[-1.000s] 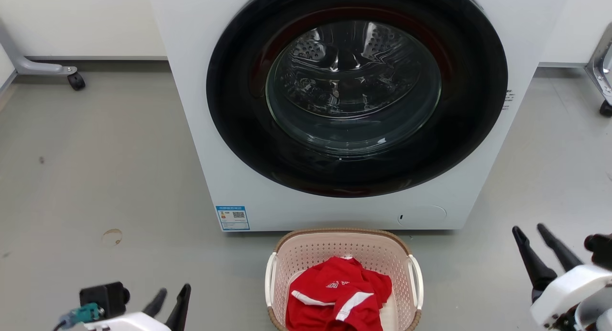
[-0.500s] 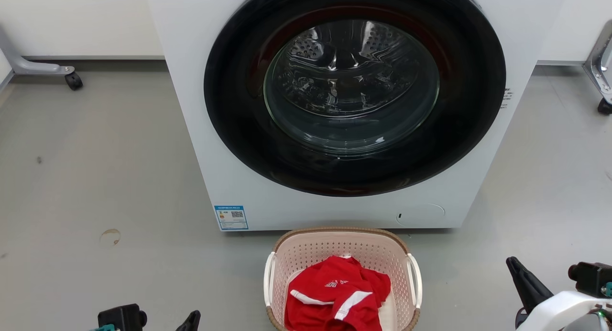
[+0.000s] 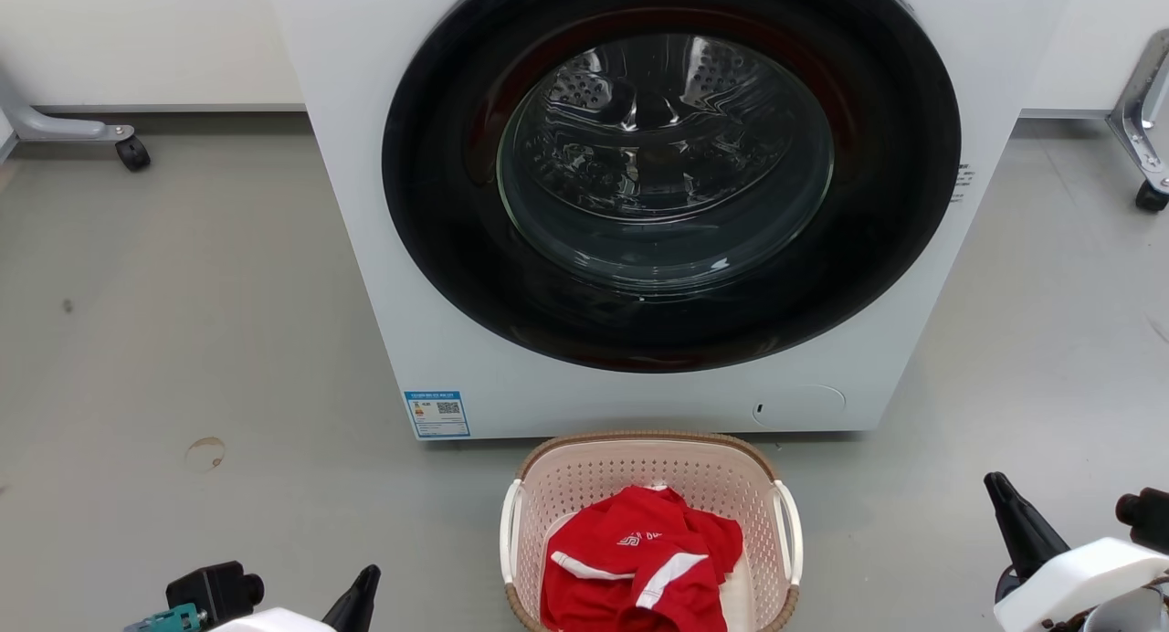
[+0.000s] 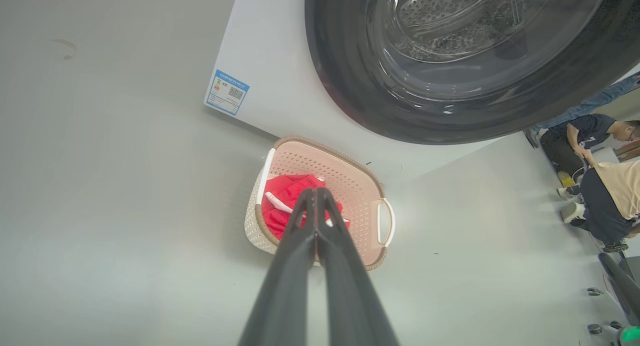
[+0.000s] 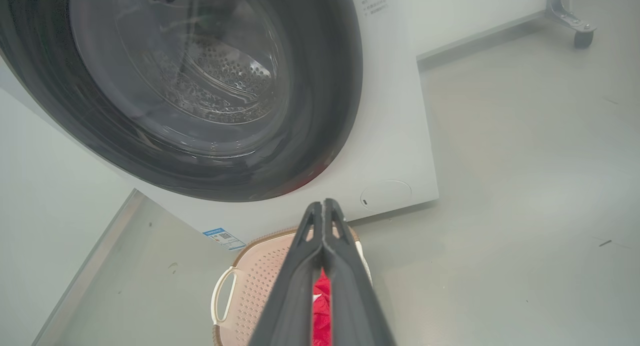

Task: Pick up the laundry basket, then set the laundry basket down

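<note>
In the head view the laundry basket (image 3: 584,486) sits on the floor just before the washing machine (image 3: 365,248), its handles to left and right, with the left gripper (image 3: 363,586) and right gripper (image 3: 1005,500) well apart from it. In the left wrist view the fingers (image 4: 295,246) are pressed together and hold nothing, and the basket looks longer from handle to handle. In the right wrist view the fingers (image 5: 345,276) also meet, empty.

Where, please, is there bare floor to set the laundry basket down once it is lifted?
Bare grey floor lies left of the laundry basket, out to the wheeled frame leg, and likewise on its right, out to the other frame's caster. It is tight behind the basket, which stands close before the washing machine.
</note>
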Controlling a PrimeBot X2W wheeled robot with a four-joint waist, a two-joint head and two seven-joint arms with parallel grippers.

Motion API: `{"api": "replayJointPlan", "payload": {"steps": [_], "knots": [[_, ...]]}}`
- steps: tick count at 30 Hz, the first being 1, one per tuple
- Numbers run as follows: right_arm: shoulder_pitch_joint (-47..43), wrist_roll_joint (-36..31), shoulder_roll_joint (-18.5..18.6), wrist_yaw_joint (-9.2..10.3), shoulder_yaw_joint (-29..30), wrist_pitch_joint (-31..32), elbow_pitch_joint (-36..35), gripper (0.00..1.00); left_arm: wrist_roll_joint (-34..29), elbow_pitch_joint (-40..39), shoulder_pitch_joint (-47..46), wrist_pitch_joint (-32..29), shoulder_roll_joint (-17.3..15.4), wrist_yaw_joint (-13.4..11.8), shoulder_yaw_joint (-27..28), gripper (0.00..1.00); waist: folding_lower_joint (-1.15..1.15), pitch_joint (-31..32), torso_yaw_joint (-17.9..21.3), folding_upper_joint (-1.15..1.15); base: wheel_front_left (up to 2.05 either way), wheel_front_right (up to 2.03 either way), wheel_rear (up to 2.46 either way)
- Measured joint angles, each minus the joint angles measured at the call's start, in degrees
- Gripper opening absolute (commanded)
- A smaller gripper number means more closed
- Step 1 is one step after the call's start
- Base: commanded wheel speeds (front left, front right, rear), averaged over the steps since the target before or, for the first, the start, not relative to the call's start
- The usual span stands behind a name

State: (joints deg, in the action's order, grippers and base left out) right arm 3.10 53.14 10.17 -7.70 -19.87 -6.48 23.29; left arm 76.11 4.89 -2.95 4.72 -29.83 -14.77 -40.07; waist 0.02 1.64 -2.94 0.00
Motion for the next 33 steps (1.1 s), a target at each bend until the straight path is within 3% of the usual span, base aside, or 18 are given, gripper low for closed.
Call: {"api": "replayJointPlan", "payload": {"steps": [33], "knots": [[0.03,12.77,-2.66,0.01,8.72,4.27,-2.26,0.00,7.27,3.20,0.00,-1.72,7.32,7.22,12.09,0.00,-0.01,-0.61,0.98,0.00,0.00,0.00,0.00]]}}
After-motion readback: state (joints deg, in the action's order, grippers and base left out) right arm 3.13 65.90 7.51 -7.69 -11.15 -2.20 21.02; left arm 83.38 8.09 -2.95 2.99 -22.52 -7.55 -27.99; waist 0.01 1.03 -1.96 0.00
